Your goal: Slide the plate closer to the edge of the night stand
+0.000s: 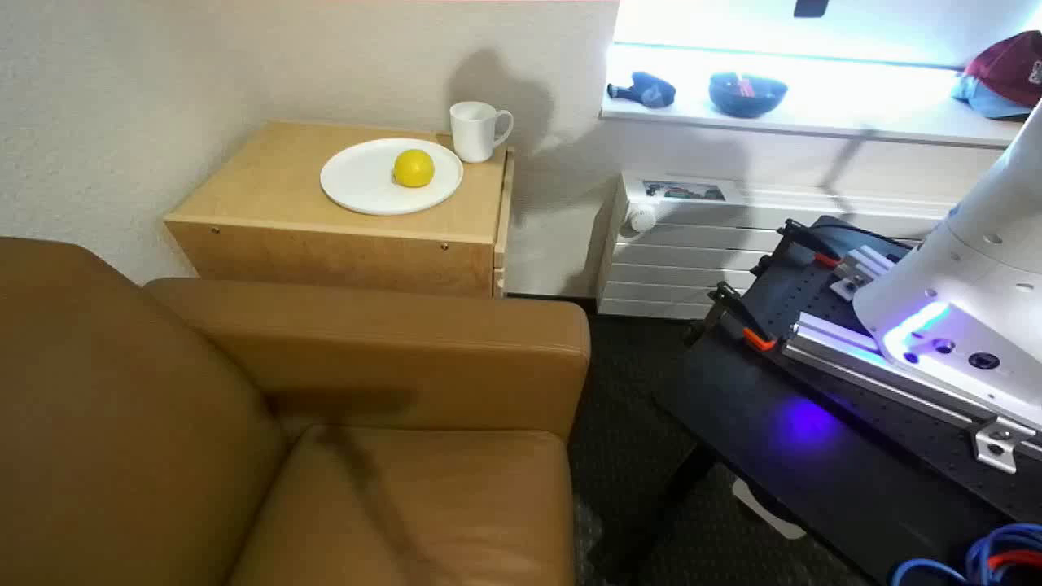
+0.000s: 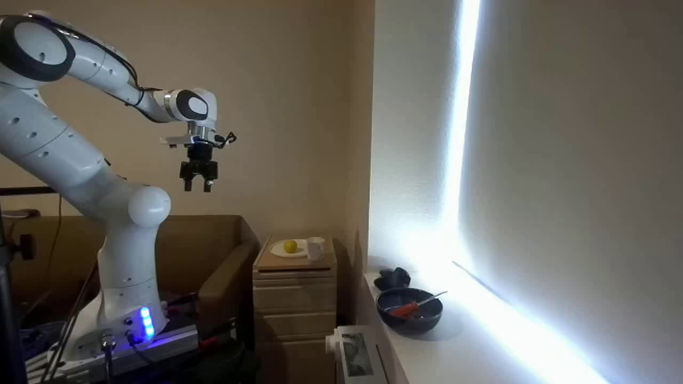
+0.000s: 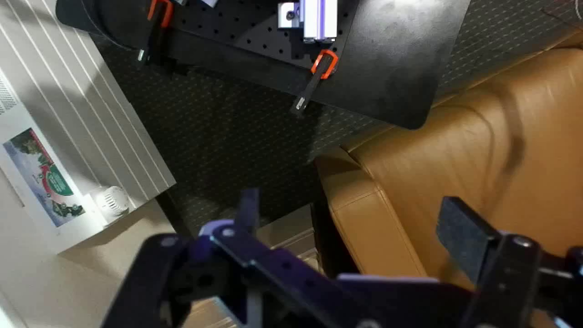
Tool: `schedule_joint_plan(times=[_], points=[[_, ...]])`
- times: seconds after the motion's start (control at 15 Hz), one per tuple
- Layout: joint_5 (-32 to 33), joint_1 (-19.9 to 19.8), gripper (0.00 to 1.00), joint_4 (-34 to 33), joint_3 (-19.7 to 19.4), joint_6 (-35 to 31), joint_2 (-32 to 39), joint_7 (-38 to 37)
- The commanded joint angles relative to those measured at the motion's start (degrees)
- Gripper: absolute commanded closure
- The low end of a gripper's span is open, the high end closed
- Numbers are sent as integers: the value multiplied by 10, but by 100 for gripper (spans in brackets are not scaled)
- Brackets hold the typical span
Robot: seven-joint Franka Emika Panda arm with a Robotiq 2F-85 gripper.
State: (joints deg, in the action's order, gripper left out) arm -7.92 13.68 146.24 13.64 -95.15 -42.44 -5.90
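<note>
The round white plate (image 1: 358,177) lies flat on the tan wooden night stand (image 1: 260,179) with a yellow lemon (image 1: 413,168) on it. In an exterior view the plate (image 2: 277,250) and lemon (image 2: 290,246) show toward the back of the night stand (image 2: 294,296), beside the mug. My gripper (image 2: 197,188) is open and empty, pointing down, high up and well apart from the plate. In the wrist view my gripper's (image 3: 348,202) fingers stand wide apart above the armrest. There a part of the night stand's drawer fronts (image 3: 289,228) shows; the plate is out of view.
A white mug (image 1: 472,132) stands beside the plate at the night stand's corner. The brown leather armchair (image 1: 391,342) adjoins the night stand. A white radiator (image 1: 684,273) and a sill with a dark bowl (image 2: 410,320) are nearby. Black clamps (image 3: 314,84) jut from the robot's table.
</note>
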Motion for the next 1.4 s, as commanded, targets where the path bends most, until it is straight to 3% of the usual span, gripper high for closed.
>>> schedule_joint_plan(times=[0.0,0.27,0.47,0.67,0.8,0.87,1.07,1.13,1.33], points=[[-1,-2,0,-1,1,1,0,1],[-41,-40,0,41,14,-106,107,-101],[-67,-53,0,69,14,-253,199,-163],[-82,-62,0,42,8,-380,313,-224],[-94,-55,0,16,11,-408,351,-289],[-76,-48,0,51,1,-395,307,-248],[-80,-45,0,20,0,-404,350,-284],[-43,-51,0,19,4,-417,365,-306],[-66,-42,0,-19,12,-520,448,-411]])
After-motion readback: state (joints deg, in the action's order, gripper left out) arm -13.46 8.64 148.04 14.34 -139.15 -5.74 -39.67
